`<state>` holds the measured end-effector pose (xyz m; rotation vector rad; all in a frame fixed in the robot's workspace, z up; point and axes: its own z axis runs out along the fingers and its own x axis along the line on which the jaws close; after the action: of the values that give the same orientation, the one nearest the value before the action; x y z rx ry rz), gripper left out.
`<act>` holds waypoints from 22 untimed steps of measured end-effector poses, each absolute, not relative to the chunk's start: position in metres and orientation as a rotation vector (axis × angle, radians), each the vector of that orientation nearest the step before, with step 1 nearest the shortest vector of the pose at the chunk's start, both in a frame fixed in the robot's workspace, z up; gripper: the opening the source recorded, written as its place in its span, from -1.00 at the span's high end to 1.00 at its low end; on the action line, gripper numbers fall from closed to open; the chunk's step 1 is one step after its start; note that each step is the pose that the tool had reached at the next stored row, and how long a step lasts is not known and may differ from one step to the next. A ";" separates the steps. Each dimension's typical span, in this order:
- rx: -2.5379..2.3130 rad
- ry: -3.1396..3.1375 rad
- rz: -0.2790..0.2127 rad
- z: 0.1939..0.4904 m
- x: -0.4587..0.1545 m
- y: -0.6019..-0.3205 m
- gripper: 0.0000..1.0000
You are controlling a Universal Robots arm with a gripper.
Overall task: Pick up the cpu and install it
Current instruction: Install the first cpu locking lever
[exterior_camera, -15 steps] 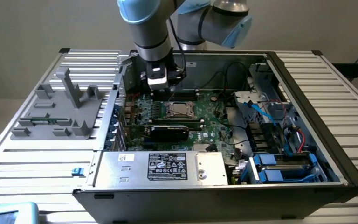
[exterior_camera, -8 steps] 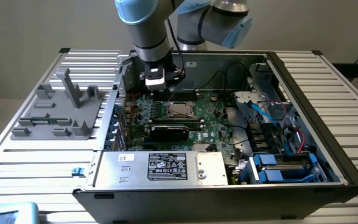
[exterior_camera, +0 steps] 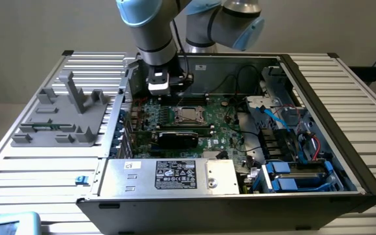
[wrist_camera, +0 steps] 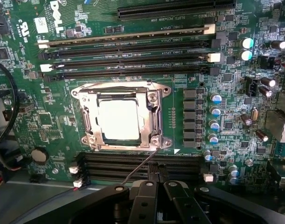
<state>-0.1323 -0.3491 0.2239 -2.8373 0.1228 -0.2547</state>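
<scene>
You see the cpu [wrist_camera: 119, 120] lying flat inside the metal frame of the socket [wrist_camera: 154, 98] on the motherboard [wrist_camera: 53, 126]. Its pale top is level, and the frame's edges close around all four sides. The fingers [wrist_camera: 143, 200] are pressed together with nothing between them. They hang over the memory slots [wrist_camera: 142, 165] just beside the socket, apart from the chip. A thin wire lever [wrist_camera: 140, 165] slants from the frame's corner toward the fingertips; you cannot tell whether it touches them.

Room is tight around the socket. Long memory slots run along two opposite sides, and a row of capacitors [wrist_camera: 216, 119] stands near a third. In the exterior view, the arm [exterior_camera: 152, 34] reaches down into the open computer case [exterior_camera: 318, 93], close to the case wall on the exterior view's left. A black expansion card [exterior_camera: 178, 139] stands just in front of the socket, and beyond it the silver power supply [exterior_camera: 175, 175] fills the near edge of the case. The space directly above the socket is open. The case rests on a slatted tabletop [exterior_camera: 37, 171], where a grey fixture [exterior_camera: 64, 115] sits well apart on the exterior view's left.
</scene>
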 end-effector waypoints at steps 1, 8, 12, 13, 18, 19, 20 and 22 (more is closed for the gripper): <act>-2.836 0.135 -0.256 0.224 -0.133 -0.349 0.78; -2.809 0.201 -0.260 0.222 -0.135 -0.349 0.78; -2.805 0.264 -0.269 0.219 -0.135 -0.349 0.78; -2.802 0.278 -0.270 0.218 -0.135 -0.349 0.78; -2.779 0.322 -0.273 0.215 -0.135 -0.349 0.78; -2.776 0.327 -0.273 0.214 -0.135 -0.349 0.78; -2.775 0.331 -0.274 0.213 -0.135 -0.349 0.78; -2.774 0.333 -0.274 0.213 -0.135 -0.348 0.78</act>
<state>-0.1348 -0.3484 0.2130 -2.7744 0.3327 -0.2736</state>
